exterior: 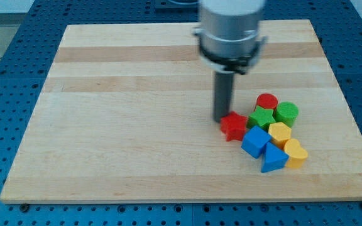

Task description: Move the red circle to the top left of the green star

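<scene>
The red circle (267, 101) lies at the top of a tight cluster of blocks at the view's right. The green star (261, 117) touches it just below and to the left. My tip (221, 119) rests on the board at the cluster's left edge, against the top left of a red star (234, 126). The tip is left of the green star and lower left of the red circle, with the red star between it and the green star.
A green circle (287, 113) sits right of the red circle. A blue cube (255, 141), a blue triangle (273, 158) and two yellow blocks (279, 134), (295, 153) fill the cluster's lower part. The wooden board (137, 125) lies on a blue table.
</scene>
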Available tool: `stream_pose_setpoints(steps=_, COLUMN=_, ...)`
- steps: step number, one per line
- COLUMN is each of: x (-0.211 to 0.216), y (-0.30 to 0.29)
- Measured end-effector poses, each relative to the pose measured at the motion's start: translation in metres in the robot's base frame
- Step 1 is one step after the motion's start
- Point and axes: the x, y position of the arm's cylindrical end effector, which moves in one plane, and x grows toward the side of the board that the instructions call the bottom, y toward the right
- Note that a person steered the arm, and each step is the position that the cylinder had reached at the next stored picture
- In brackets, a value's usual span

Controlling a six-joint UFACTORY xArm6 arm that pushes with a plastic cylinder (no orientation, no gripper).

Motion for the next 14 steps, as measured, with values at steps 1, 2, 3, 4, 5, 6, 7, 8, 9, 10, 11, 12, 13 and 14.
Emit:
stream_pose_setpoints(steps=1, x=0.000, y=0.034)
stream_pose_setpoints(steps=2, x=0.000, y=0.043)
stream_pose_setpoints(steps=3, x=-0.018, y=0.012)
stream_pose_setpoints(steps=4, x=-0.055, y=0.037)
stream_pose_setpoints(steps=5, x=-0.083, y=0.102)
stream_pose_setpoints(steps=6, x=-0.064, y=0.093)
stream_pose_setpoints(steps=7, x=-0.046, y=0.062)
stream_pose_setpoints(steps=8, x=-0.038, y=0.024)
stream_pose_setpoints(steps=9, x=-0.044, y=0.026)
stream_pose_setpoints(steps=10, x=-0.063, y=0.086)
stream_pose_setpoints(steps=11, x=-0.060, y=0.081)
stream_pose_setpoints(steps=12, x=-0.060, y=0.038)
stream_pose_setpoints(steps=13, x=-0.036, y=0.052)
stream_pose_setpoints(steps=14, x=-0.023, y=0.087)
